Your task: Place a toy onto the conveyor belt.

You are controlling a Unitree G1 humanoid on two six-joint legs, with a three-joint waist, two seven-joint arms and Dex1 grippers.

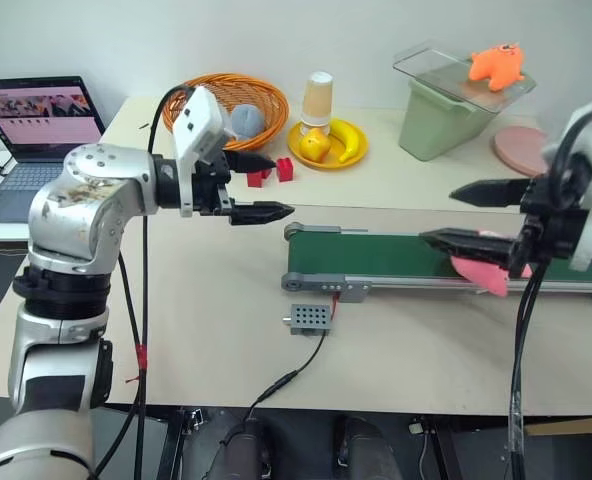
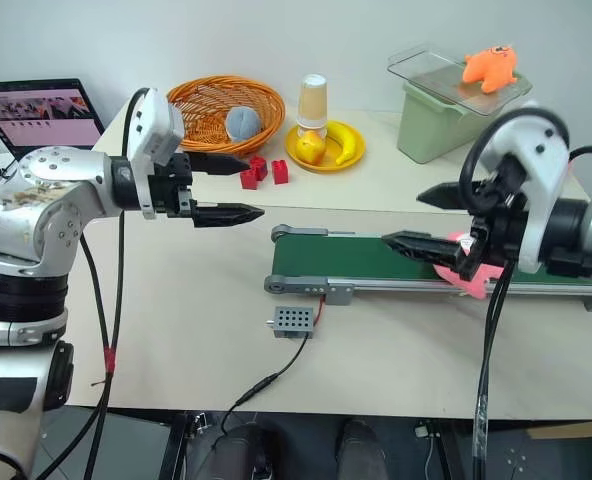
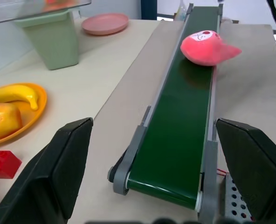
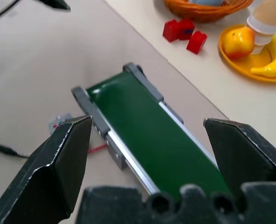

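The long dark green conveyor belt (image 1: pixel 376 255) lies across the right half of the table. A pink plush toy (image 3: pixel 204 46) rests on the belt, tilted over its near edge (image 1: pixel 481 272). My right gripper (image 1: pixel 441 215) hovers open just above the belt, its fingertips pointing left and partly hiding the toy. Nothing sits between its fingers. My left gripper (image 1: pixel 276 185) is open and empty, held above the table just left of the belt's end roller and pointing right along the belt.
A small grey perforated box (image 1: pixel 309 318) on a cable lies in front of the belt. Behind are an orange basket (image 1: pixel 211 95) with a grey plush, red bricks (image 1: pixel 276 170), a yellow fruit plate (image 1: pixel 328 157), a cup (image 1: pixel 318 98), a green bin (image 1: pixel 441 125) topped by an orange toy (image 1: pixel 496 65), and a pink plate (image 1: pixel 519 150). A laptop (image 1: pixel 36 120) stands far left.
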